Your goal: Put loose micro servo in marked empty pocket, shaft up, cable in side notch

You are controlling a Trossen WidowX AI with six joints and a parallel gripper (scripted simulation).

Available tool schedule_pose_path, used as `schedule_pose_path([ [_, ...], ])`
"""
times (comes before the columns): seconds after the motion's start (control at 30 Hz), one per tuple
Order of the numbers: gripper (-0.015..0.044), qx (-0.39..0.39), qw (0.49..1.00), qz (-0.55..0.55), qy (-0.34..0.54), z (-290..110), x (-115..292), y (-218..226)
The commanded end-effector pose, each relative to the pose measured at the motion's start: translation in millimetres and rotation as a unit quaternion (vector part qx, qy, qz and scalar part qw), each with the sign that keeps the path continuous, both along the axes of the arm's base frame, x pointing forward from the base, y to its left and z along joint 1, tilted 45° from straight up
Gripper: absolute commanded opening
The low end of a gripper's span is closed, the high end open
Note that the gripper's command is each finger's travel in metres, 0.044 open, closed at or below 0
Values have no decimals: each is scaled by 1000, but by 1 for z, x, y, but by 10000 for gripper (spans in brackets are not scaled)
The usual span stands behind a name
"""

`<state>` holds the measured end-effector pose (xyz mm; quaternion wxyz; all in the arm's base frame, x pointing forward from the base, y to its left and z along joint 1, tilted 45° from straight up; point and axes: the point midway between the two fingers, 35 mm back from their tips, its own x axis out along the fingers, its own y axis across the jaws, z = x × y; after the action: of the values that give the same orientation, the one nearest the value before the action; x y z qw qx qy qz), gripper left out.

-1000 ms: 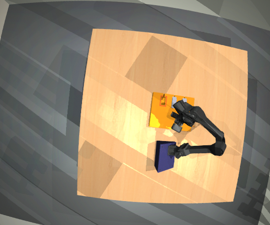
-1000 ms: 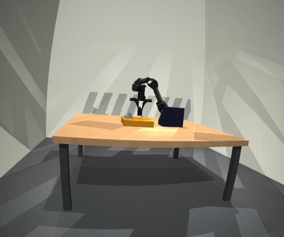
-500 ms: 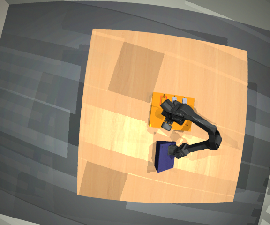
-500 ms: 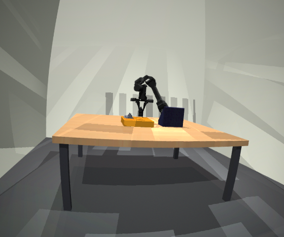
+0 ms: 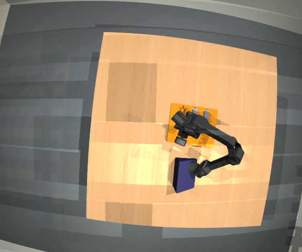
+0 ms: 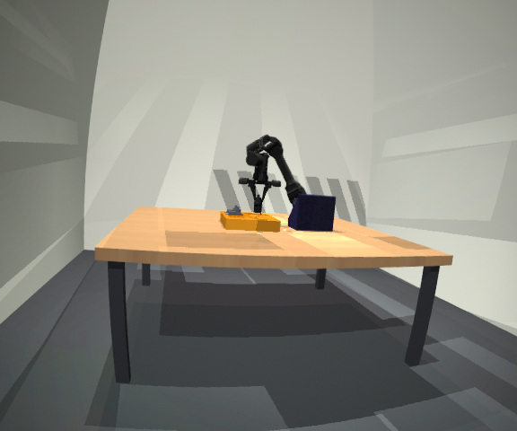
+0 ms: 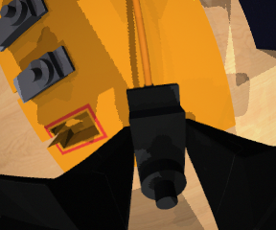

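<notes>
My gripper (image 7: 157,129) (image 6: 257,208) is shut on the loose micro servo (image 7: 156,136), a dark body with its round output shaft toward the wrist camera. Its orange cable (image 7: 143,45) runs from the far end toward the top of the wrist view. The servo is above the orange deck (image 7: 210,91) (image 5: 173,108) (image 6: 240,224). The red-outlined pocket (image 7: 84,146) (image 5: 186,109) is empty and lies left of the servo in the wrist view, partly beside the left finger. The servo is hidden under the arm in the top view, and its exact height is unclear.
Two grey servos (image 7: 44,74) (image 5: 206,114) sit in the deck in a row with the marked pocket, their tops raised above it. A navy box (image 5: 183,179) (image 6: 314,213) (image 7: 272,24) stands beside the deck at the arm's base.
</notes>
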<state>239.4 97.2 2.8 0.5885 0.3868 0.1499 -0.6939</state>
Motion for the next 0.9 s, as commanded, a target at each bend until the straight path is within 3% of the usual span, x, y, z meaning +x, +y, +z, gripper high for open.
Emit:
schedule_pose_path([
  [0.0, 0, 5, 999, 39, 36, 0, 1, 3],
  [0.43, 0, 6, 962, 198, 190, 0, 1, 3],
  [0.87, 0, 7, 876, 347, 336, 0, 1, 3],
])
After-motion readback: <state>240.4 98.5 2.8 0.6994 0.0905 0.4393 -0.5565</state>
